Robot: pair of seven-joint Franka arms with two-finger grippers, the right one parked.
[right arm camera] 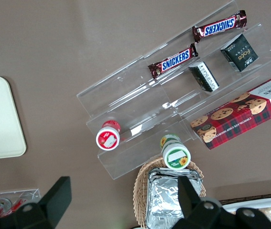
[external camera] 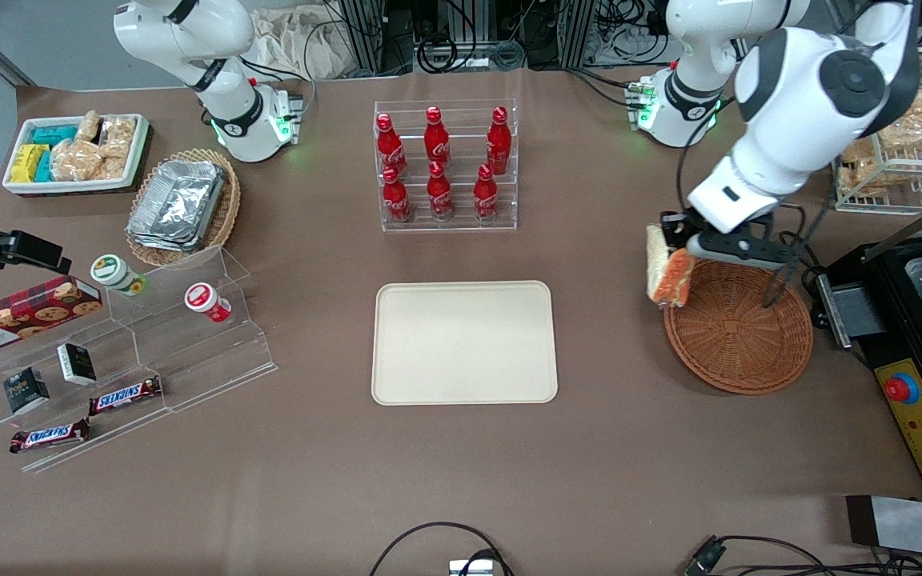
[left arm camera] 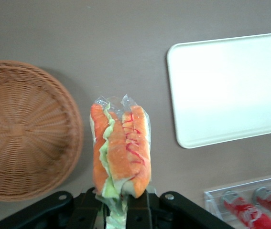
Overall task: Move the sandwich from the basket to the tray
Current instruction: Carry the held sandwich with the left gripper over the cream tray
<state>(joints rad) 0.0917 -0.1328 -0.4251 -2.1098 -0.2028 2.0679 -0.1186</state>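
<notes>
Cream-beige tray flat at table centre, surface bare. Clear rack of red bottles farther from front camera than tray. Sandwich in clear wrap, held above table at basket rim on the side toward tray, orange-red cut edge visible. Gripper pinches sandwich at wrapped end, fingers pressed onto it; sandwich clear of basket. Reddish-brown wicker basket rests on table toward working arm's end, interior bare, well apart from tray.
</notes>
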